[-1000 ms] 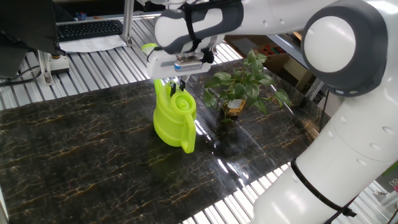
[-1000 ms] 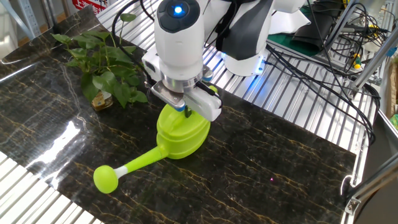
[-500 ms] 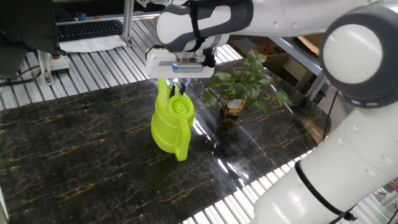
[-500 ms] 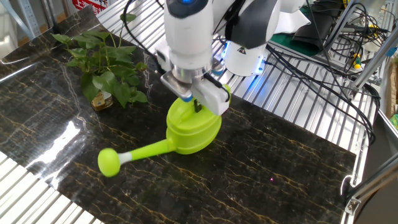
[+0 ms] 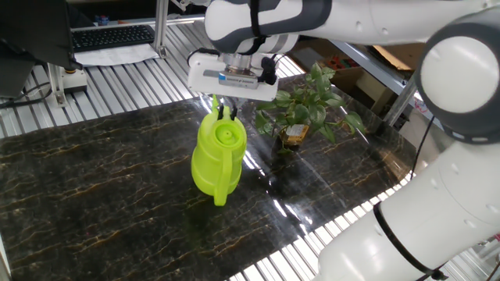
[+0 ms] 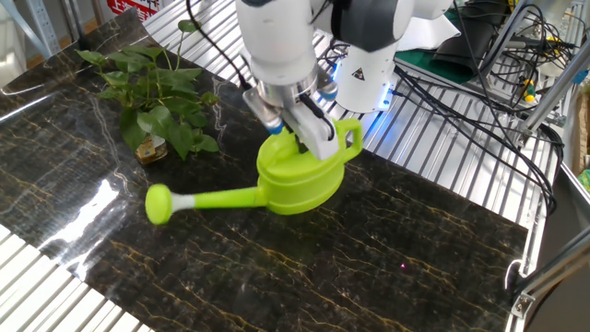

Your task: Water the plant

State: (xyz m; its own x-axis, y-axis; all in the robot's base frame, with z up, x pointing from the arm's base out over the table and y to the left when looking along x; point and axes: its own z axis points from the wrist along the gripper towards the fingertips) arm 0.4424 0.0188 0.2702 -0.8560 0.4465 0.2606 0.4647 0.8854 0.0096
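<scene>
Your gripper (image 6: 297, 138) is pinched on the top of the watering can (image 6: 300, 175), just ahead of its loop handle, and the can hangs from it clear of the dark marble table (image 6: 433, 231), roughly level. The plant (image 6: 152, 101) sits in its small brownish pot near the table's edge, well apart from the can's body. What matters for you is the can's long axis: in the other fixed view the spout runs out from the body to its round rose (image 6: 159, 204), and that rose sits beside the plant's pot rather than over the leaves. In one fixed view the can (image 5: 217, 156) stands just beside the plant (image 5: 301, 109), its spout end-on and foreshortened. By my judgement, you need to swing the spout toward the foliage before you tip.
</scene>
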